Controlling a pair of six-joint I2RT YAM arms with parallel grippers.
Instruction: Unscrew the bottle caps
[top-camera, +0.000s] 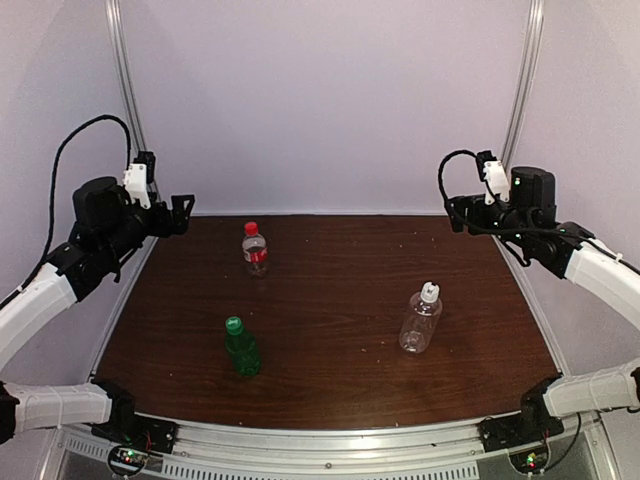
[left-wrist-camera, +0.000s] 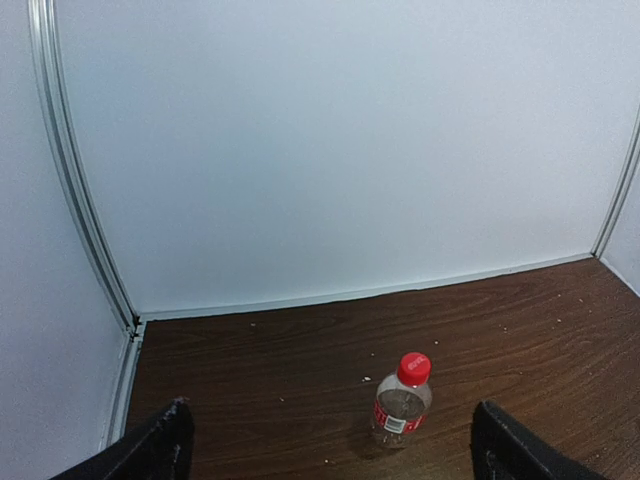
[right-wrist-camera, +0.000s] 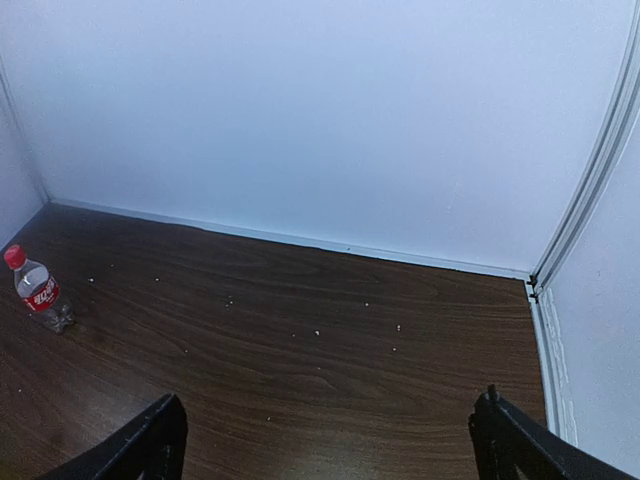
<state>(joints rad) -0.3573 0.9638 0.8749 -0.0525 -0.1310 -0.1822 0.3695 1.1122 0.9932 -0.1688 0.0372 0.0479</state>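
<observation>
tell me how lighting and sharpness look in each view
Top external: soft even light, only a faint shadow under the green bottle, the frame rail bowed by the lens. Left wrist: red-label bottle fairly sharp, same bowing at the edges. Right wrist: bluish cast, dull sheen on the table.

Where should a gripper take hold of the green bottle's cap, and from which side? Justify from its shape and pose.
Pinch the green cap across its round side wall, coming down from above: the green bottle stands upright, so the cap points up, unobstructed. Its body probably needs steadying.
</observation>
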